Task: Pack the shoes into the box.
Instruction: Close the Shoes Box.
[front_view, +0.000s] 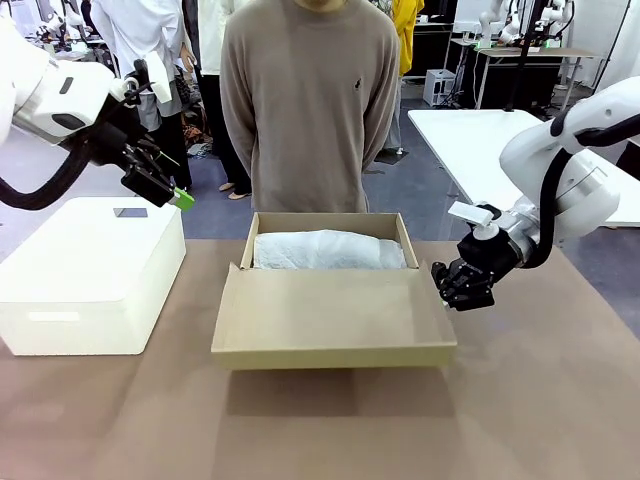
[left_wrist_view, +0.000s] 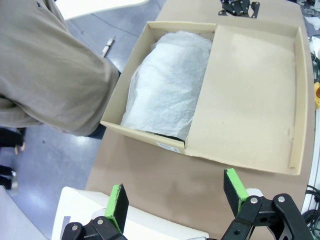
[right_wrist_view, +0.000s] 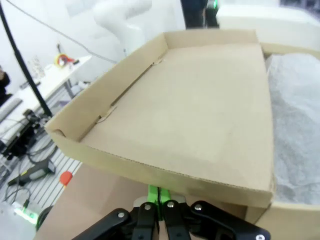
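ur left gripper (front_view: 183, 197) hangs wide apart, empty, over the white box (front_view: 90, 270). right gripper (front_view: 462, 290) pinched together, empty, beside the box (front_view: 330, 320) lid.

Matt brown cardboard forms the box (front_view: 330, 300), its attached flap lid (front_view: 335, 315) lying open with a faintly grainy, unprinted inner face and raw, fibrous cut edges. Inside the box, crinkled white tissue paper (front_view: 328, 250) looks thin, soft and slightly translucent. Left of the box, a white container (front_view: 90, 270) has a smooth, plastic-like, low-sheen skin. Under the box, the table (front_view: 560, 400) wears a matt brown, felt-like covering. Behind the box, the person's sweater (front_view: 310, 100) is soft, taupe knitted cloth. The left gripper (left_wrist_view: 175, 197) carries matt green pads (left_wrist_view: 119, 205) on black hard plastic fingers.
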